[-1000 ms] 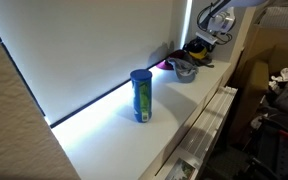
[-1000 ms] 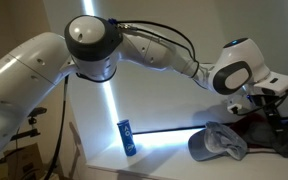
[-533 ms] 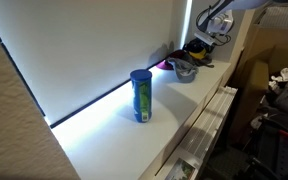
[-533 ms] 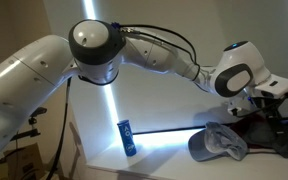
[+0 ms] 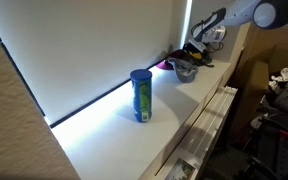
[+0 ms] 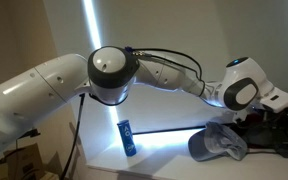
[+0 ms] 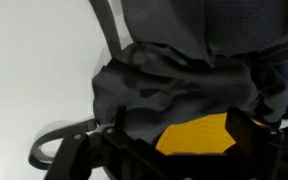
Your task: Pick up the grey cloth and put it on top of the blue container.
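Note:
The blue container (image 5: 141, 96) stands upright on the white counter, lid on, well away from the arm; it also shows as a slim blue canister (image 6: 128, 138). At the counter's far end the grey cloth (image 6: 222, 142) lies crumpled in a heap. In the wrist view the grey cloth (image 7: 174, 75) fills most of the picture, with a dark strap running up from it. My gripper (image 7: 181, 138) is open just above the heap, and its dark fingers (image 7: 244, 130) straddle a yellow patch (image 7: 199, 135) at the cloth's edge. In both exterior views the gripper (image 5: 198, 48) (image 6: 258, 122) hangs low over the heap, holding nothing.
The yellow patch belongs to another fabric item lying with the heap (image 5: 197, 44). A dark strap loop (image 7: 52, 148) lies on the counter. A pink item (image 5: 162, 64) sits by the wall. The counter's front edge (image 5: 199, 125) drops off to clutter on the floor.
The arm has swung down and outward, bringing the wrist lower over the cloth heap. The gripper stays open. Container and cloth have not moved.

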{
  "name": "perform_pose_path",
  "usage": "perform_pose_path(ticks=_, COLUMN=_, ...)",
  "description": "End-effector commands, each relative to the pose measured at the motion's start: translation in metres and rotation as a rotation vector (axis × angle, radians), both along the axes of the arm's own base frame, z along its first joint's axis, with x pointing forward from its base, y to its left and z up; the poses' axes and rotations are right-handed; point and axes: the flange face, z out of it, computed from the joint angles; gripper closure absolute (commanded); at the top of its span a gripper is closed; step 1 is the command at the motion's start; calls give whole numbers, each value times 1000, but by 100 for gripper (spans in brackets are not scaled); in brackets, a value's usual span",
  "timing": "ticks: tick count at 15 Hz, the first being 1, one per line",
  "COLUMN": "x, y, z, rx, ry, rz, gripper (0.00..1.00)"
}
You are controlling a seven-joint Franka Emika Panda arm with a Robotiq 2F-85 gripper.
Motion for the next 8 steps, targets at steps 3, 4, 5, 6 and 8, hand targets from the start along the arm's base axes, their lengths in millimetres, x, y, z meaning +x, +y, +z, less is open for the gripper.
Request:
perform_pose_path(ticks=3, x=10, y=5, z=4, rx=-7, ry=-114, rz=-34, gripper=0)
perform_pose_path(ticks=4, x=13, y=7, z=4, rx=11, ry=-109, rz=-14, gripper=0)
perform_pose_path(ticks=5, x=16, y=8, z=4, rx=37, ry=-101, rz=-5, gripper=0)
perform_pose_path(ticks=6, x=18, y=13, z=5, rx=80, ry=-52, rz=45, gripper=0)
perform_pose_path(ticks=8, x=17, y=18, z=0, rx=48, ry=-60, rz=19, gripper=0)
